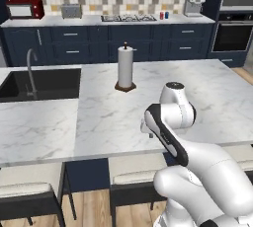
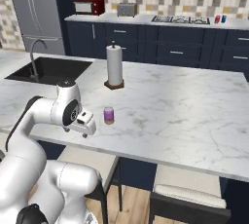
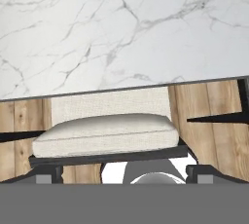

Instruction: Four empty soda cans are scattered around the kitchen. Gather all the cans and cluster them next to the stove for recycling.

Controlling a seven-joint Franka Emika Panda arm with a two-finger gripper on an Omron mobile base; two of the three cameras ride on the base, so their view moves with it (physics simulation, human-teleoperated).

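The big marble island tabletop is filling the foreground, with a black sink sunk into its far left part and a tall paper-towel roll standing upright near the middle. Beyond it, the back counter is carrying the black stove, a red microwave and a toaster well to the stove's left, and a coffee machine to its right. Two small cans, one red and one blue-looking, are already standing just beside the stove's right edge. A cushioned stool is sitting tucked under the island's near edge. The white arm is folding over that near edge with the tool hanging above the tabletop's rim; in the hand view it is looking down over the edge at the stool, and its fingers are spread as wide as they go, holding nothing. A purple can is standing upright on the island, its long axis vertical, just to the tool's right in the right base view and a little further in over the tabletop, with the towel roll well behind it. Judging from this, the coming move is calling for the tool to go forward and down to the can and close on it from above.
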